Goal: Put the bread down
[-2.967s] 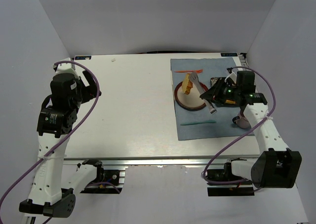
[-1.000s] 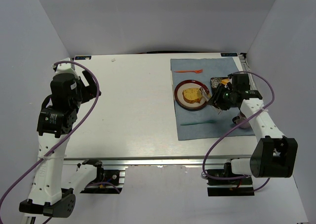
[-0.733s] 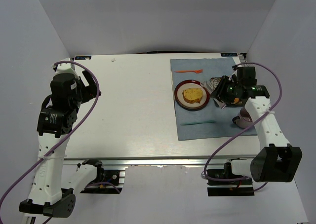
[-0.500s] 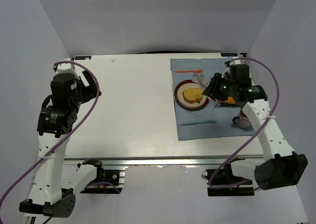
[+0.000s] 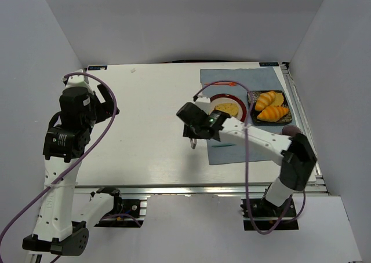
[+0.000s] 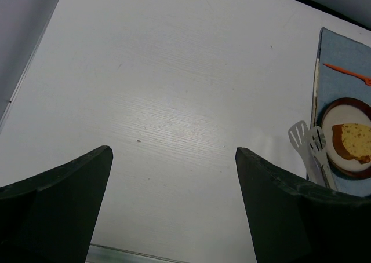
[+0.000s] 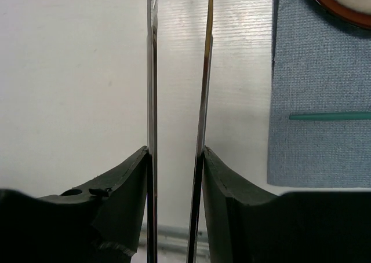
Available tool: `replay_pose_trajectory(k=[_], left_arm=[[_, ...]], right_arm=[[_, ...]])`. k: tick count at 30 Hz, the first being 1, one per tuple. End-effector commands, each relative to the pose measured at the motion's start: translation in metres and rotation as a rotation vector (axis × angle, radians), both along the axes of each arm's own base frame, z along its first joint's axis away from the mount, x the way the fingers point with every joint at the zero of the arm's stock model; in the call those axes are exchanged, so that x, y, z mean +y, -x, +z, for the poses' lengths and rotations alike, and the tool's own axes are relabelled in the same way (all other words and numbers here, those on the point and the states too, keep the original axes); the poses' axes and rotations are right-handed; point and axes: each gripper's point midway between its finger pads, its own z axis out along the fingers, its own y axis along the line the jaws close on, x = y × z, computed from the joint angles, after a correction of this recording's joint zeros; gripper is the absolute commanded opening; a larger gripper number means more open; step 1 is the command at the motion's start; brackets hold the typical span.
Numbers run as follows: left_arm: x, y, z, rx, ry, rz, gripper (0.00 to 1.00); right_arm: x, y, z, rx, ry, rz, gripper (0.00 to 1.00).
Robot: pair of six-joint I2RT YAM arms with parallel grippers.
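Bread (image 5: 226, 108) flat on red plate (image 5: 220, 96), right side of desk toward far edge; placing looks done. Right gripper (image 7: 175, 159) clamped on tongs (image 7: 152, 72), blades parted and bare, over mid-desk, probably clearing plate. Left gripper (image 6: 173, 154) spread wide, empty, near left edge.

Croissants (image 5: 269, 105) lie in a dark tray (image 5: 251, 98) on blue cloth (image 5: 255, 77); tongs (image 6: 299, 134) nearby.
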Motion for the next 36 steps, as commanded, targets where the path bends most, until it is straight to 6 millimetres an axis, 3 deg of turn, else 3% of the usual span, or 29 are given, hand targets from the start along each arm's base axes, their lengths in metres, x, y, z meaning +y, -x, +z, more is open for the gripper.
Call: replay_pose_trajectory(k=[1, 10, 17, 24, 30, 33, 36], left_arm=[[-0.003, 0.009, 0.011, -0.028, 0.012, -0.020, 0.98], [-0.006, 0.017, 0.011, -0.028, 0.029, -0.036, 0.98], [-0.005, 0.022, 0.007, -0.026, 0.035, -0.030, 0.98], [-0.002, 0.025, 0.005, -0.025, 0.041, -0.011, 0.98], [-0.001, 0.030, 0.000, -0.014, 0.046, -0.004, 0.98], [-0.002, 0.029, 0.003, -0.030, 0.053, -0.001, 0.98], [-0.001, 0.028, 0.008, -0.048, 0.060, 0.006, 0.98]], right_arm=[[-0.003, -0.028, -0.005, -0.126, 0.061, -0.173, 0.46], [0.017, -0.006, -0.074, -0.048, 0.146, -0.131, 0.45], [0.024, 0.009, -0.106, 0.044, 0.140, -0.083, 0.56], [0.027, 0.025, -0.130, 0.119, 0.138, -0.045, 0.60], [0.035, 0.029, -0.130, 0.129, 0.147, -0.004, 0.70], [0.043, 0.021, -0.106, 0.084, 0.139, 0.007, 0.78], [0.039, 0.017, -0.081, 0.054, 0.163, 0.008, 0.84]])
